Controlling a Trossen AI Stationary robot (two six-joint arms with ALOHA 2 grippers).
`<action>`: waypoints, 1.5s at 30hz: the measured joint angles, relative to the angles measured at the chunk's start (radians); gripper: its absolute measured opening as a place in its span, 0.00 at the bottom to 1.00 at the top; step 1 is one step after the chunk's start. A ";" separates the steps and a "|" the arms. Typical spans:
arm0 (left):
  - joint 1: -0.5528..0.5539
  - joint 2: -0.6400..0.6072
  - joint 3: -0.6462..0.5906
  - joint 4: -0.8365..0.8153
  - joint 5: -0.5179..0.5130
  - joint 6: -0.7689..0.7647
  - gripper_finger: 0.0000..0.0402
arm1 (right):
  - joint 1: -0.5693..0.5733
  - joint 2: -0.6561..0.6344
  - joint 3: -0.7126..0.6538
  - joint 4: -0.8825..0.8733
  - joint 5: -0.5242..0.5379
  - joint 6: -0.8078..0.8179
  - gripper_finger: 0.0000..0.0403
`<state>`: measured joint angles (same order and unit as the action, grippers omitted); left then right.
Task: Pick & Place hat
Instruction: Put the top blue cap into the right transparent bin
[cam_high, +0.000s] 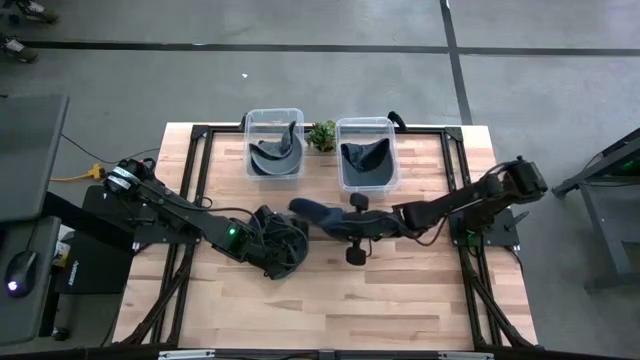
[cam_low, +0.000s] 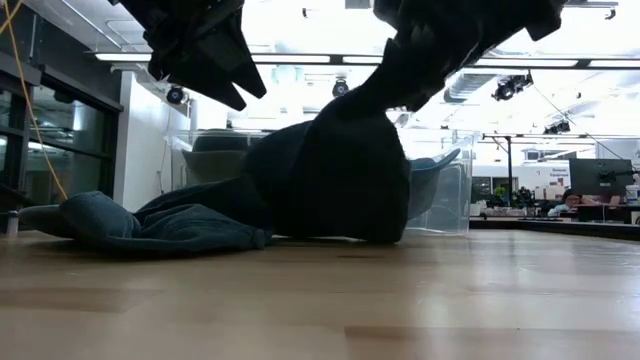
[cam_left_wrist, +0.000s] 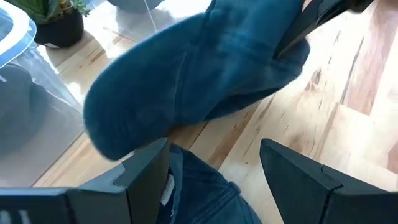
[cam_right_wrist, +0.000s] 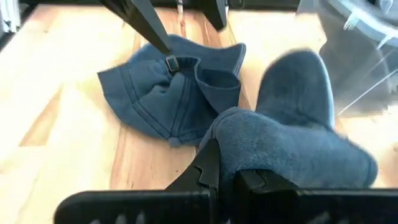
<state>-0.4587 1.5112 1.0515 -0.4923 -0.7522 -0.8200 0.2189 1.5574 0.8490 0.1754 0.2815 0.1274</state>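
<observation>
Right hand clenched on the blue hat, frame centre on the worktop. Left hand released above a second hat. I'd lift straight, confirm fabric holds, clear the bin rim upper right before dropping.

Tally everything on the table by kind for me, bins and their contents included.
Hats: 4. One in the left bin, one in the right bin, one flat on the table, one in the right gripper.
Clear bins: 2.
Potted plants: 1.
Total: 7.
</observation>
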 joint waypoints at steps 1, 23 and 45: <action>0.000 0.000 0.000 -0.001 -0.003 0.000 0.62 | 0.000 -0.012 0.000 -0.005 0.000 -0.004 0.00; 0.000 -0.001 0.003 0.004 -0.044 0.000 0.62 | 0.023 -0.206 0.002 -0.275 -0.184 -0.247 0.00; 0.001 -0.001 0.003 0.030 -0.138 -0.049 0.62 | 0.190 -0.205 0.480 -0.872 0.063 -0.404 0.00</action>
<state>-0.4580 1.5101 1.0542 -0.4626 -0.8903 -0.8694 0.4089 1.3521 1.3290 -0.6970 0.3448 -0.2765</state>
